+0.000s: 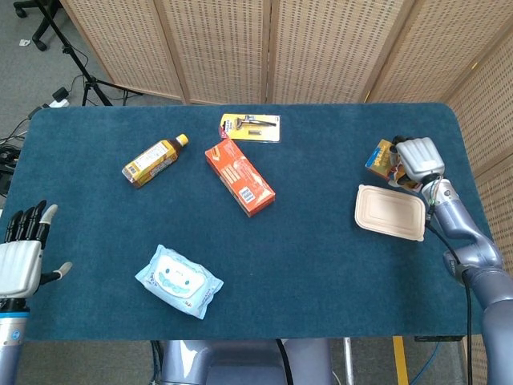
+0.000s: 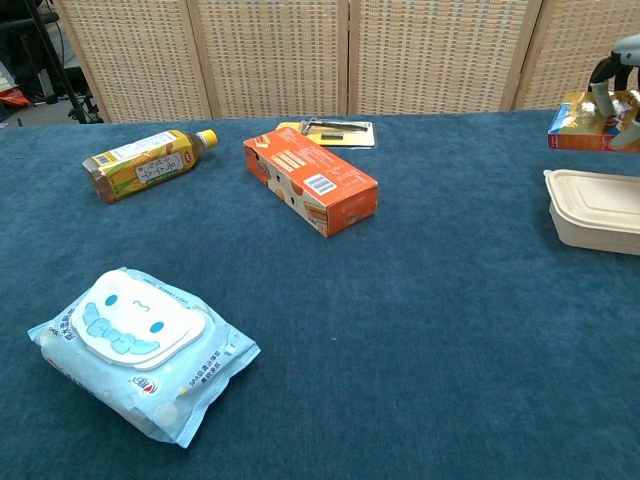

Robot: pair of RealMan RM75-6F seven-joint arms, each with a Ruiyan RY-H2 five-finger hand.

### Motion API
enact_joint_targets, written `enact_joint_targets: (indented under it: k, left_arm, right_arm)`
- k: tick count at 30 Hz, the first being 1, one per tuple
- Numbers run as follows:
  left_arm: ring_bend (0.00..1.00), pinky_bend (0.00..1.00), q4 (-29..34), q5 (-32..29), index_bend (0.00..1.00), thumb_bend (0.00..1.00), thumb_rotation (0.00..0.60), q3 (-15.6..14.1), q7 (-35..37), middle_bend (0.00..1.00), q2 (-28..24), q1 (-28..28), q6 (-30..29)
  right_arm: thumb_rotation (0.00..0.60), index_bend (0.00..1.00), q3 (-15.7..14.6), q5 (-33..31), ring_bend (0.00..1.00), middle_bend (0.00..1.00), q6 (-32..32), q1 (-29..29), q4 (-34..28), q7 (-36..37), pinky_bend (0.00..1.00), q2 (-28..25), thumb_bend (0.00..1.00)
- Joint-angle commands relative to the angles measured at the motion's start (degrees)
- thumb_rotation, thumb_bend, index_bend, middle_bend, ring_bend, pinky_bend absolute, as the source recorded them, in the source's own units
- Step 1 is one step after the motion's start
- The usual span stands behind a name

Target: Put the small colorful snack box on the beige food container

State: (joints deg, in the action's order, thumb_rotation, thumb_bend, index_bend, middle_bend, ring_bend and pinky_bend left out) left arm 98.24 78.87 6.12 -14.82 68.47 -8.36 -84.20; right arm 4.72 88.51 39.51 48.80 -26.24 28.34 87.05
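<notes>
My right hand (image 1: 418, 158) grips the small colorful snack box (image 1: 380, 155) at the right of the table, just beyond the far edge of the beige food container (image 1: 390, 212). In the chest view the snack box (image 2: 580, 125) hangs a little above and behind the container (image 2: 597, 209), with the hand's fingers (image 2: 603, 80) curled over its top at the frame's right edge. The container's lid is closed and nothing lies on it. My left hand (image 1: 22, 258) hovers off the table's near left edge, fingers spread and holding nothing.
On the blue table (image 1: 321, 265) lie an orange box (image 1: 239, 177), a tea bottle (image 1: 154, 160), a yellow razor pack (image 1: 251, 126) and a blue wipes pack (image 1: 178, 281). Wicker screens (image 1: 272, 48) stand behind the table.
</notes>
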Motion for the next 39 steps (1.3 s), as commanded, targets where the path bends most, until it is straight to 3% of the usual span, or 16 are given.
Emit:
enact_joint_targets:
  k: [1,5,9,11,21,25,31,34,36,39]
  left_arm:
    - [0.0,0.0,-0.1,-0.18,0.0,0.0,0.6,-0.02,-0.25,0.0,0.27,-0.01,0.0]
    - [0.0,0.0,-0.27,-0.52,0.0,0.0,0.6,0.01,-0.67,0.0,0.62,-0.06,0.05]
    - [0.0,0.0,-0.35,-1.0,0.0,0.0,0.6,0.31,-0.62,0.0,0.65,-0.06,-0.06]
    - [0.0,0.0,-0.23,-1.14,0.0,0.0,0.6,0.54,-0.31,0.0,0.5,-0.03,-0.24]
    - [0.0,0.0,0.8,-0.57,0.0,0.0,0.6,0.61,0.41,0.0,-0.16,0.07,-0.73]
    - [0.0,0.0,1.39,-0.07,0.0,0.0,0.6,0.52,0.83,0.0,-0.54,0.28,-1.2]
    - [0.0,0.0,2.11,0.46,0.0,0.0,0.6,0.18,1.56,0.0,-1.04,0.32,-0.99]
    - [0.0,0.0,2.38,0.76,0.0,0.0,0.6,0.09,1.77,0.0,-1.39,0.38,-1.09]
    - [0.0,0.0,2.64,1.29,0.0,0.0,0.6,-0.1,2.08,0.0,-1.77,0.43,-1.16]
    - [0.0,0.0,2.62,2.82,0.0,0.0,0.6,-0.84,2.7,0.0,-2.45,0.42,-0.96]
  right_arm:
    - [0.6,0.56,-2.49,2.15,0.41,0.61,1.08,0.04,4.4,2.7,0.4,2.73,0.57]
    - [0.6,0.52,-4.18,3.12,0.26,0.44,0.04,0.4,8.29,4.99,0.38,4.58,0.46]
    - [0.6,0.33,-6.09,4.18,0.08,0.16,-2.98,0.75,10.71,5.45,0.3,5.24,0.23]
    - [0.6,0.27,-6.39,4.21,0.03,0.08,-3.85,0.99,11.56,5.1,0.26,5.41,0.21]
    - [0.6,0.24,-6.69,3.79,0.0,0.01,-2.35,1.22,11.49,3.58,0.17,3.13,0.21]
    - [0.6,0.24,-5.67,3.01,0.0,0.01,3.2,0.24,8.6,3.78,0.17,0.63,0.21]
    - [0.6,0.23,-3.01,0.94,0.0,0.01,17.29,-4.87,-2.86,3.73,0.15,-6.84,0.19]
    - [0.6,0.19,-1.79,-0.72,0.0,0.0,21.78,-8.14,-10.69,2.93,0.12,-10.49,0.09]
    - [0.6,0.13,-1.18,-2.28,0.0,0.0,25.4,-11.78,-19.94,1.24,0.08,-14.67,0.01]
    - [0.6,0.04,-1.61,-3.95,0.0,0.0,30.12,-17.48,-33.25,-3.48,0.02,-20.42,0.0]
